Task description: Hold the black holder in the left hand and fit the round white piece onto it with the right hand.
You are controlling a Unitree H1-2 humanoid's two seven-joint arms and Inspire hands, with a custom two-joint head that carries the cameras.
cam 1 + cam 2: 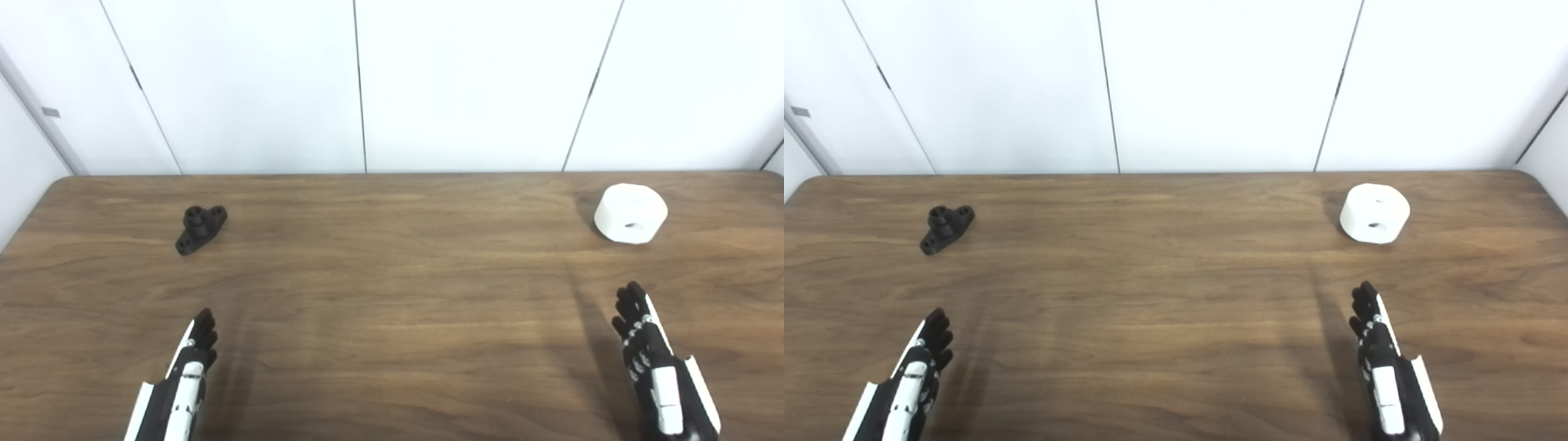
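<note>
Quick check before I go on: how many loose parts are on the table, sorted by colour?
Black: 1, the holder, far left.
White: 1, the round piece, far right.
Total: 2, both lying free on the table; neither robot hand holds anything.

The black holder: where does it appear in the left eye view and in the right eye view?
Left eye view: black holder lies on the table's far left part, beyond the left hand.
Right eye view: the same holder sits closer to the picture's left edge.
Shared landmark: the round white piece, far right on the table in both views.
</note>
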